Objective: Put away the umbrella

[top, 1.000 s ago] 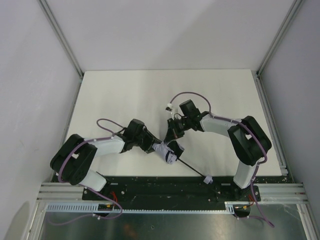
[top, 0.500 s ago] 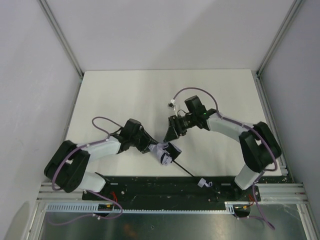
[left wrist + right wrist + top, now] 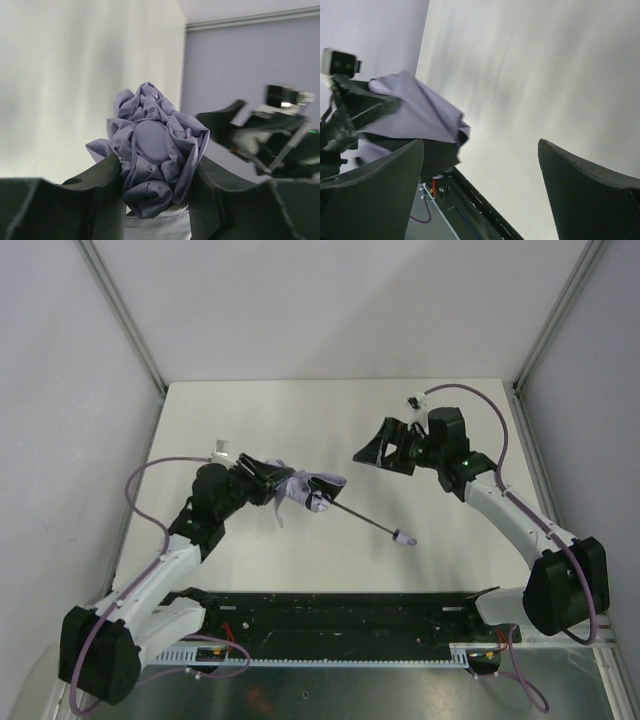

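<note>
Umbrella (image 3: 312, 488) (image 3: 152, 150) (image 3: 420, 112): is being held over the left-middle of the white surface (image 3: 300, 420), its lavender-grey canopy crumpled into a tight bunch
Left end effector (image 3: 285, 485) (image 3: 155, 175): is clamping its dark fingers (image 3: 100, 200) on either side of the bunched canopy, with fabric bulging out between them
Shaft (image 3: 360, 517): is sticking out of the canopy, thin and black, slanting toward the near right
Handle (image 3: 404, 536): is sitting at the shaft's outer end, small and lavender; I cannot tell if it is touching the surface
Right end effector (image 3: 368, 453) (image 3: 480, 150): is hovering over the far right of the surface, fingers spread wide apart, gripping nothing, well apart from the Umbrella
</note>
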Available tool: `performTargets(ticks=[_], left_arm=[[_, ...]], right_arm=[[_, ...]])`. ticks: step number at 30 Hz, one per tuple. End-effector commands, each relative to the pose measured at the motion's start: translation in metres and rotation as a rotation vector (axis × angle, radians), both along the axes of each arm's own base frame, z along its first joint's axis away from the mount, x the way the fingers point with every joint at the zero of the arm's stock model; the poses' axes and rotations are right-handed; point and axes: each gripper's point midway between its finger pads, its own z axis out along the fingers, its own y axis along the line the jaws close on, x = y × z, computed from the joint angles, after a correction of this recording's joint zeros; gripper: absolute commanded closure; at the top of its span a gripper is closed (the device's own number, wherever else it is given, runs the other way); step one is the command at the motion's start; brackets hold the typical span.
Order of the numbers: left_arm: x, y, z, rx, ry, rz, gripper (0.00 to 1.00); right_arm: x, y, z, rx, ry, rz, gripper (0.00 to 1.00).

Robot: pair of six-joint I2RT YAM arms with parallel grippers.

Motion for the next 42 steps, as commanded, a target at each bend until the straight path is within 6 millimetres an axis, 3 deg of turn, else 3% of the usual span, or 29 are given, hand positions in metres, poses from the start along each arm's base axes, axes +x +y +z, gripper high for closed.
performTargets(ticks=[1,4,6,10,13,19,24,29,33,39,42], left_arm=[[-0.002,-0.005,0.095,-0.170,-0.265,-0.058,1.00],[-0.006,-0.002,0.120,-0.209,-0.309,-0.054,1.00],[-0.007,0.000,0.125,-0.236,-0.300,-0.046,1.00],[-0.006,0.003,0.127,-0.228,-0.290,-0.027,1.00],[-0.004,0.004,0.121,-0.196,-0.268,-0.020,1.00],[-0.002,0.006,0.114,-0.169,-0.243,-0.007,1.00],[-0.001,0.010,0.112,-0.134,-0.234,0.009,1.00],[-0.003,0.009,0.111,-0.136,-0.228,0.002,1.00],[-0.005,0.008,0.114,-0.147,-0.228,-0.004,1.00],[-0.007,0.004,0.131,-0.171,-0.268,-0.032,1.00],[-0.008,0.000,0.141,-0.178,-0.303,-0.067,1.00]], right_arm=[[-0.001,0.002,0.012,0.114,0.035,-0.046,0.01],[-0.012,0.015,0.039,0.174,-0.090,0.053,0.03],[-0.025,0.021,0.060,0.148,-0.252,0.113,0.04],[-0.058,0.024,0.102,0.075,-0.562,0.183,0.01],[-0.089,0.041,0.127,0.045,-0.736,0.232,0.01],[-0.097,0.080,0.134,-0.183,-0.840,0.122,0.01],[-0.084,0.101,0.137,-0.334,-0.827,-0.036,0.01],[-0.073,0.117,0.119,-0.391,-0.774,-0.046,0.20],[-0.064,0.113,0.106,-0.371,-0.693,-0.030,0.56],[-0.068,0.116,0.090,-0.242,-0.579,0.138,0.86],[-0.073,0.113,0.094,-0.103,-0.528,0.249,0.98]])
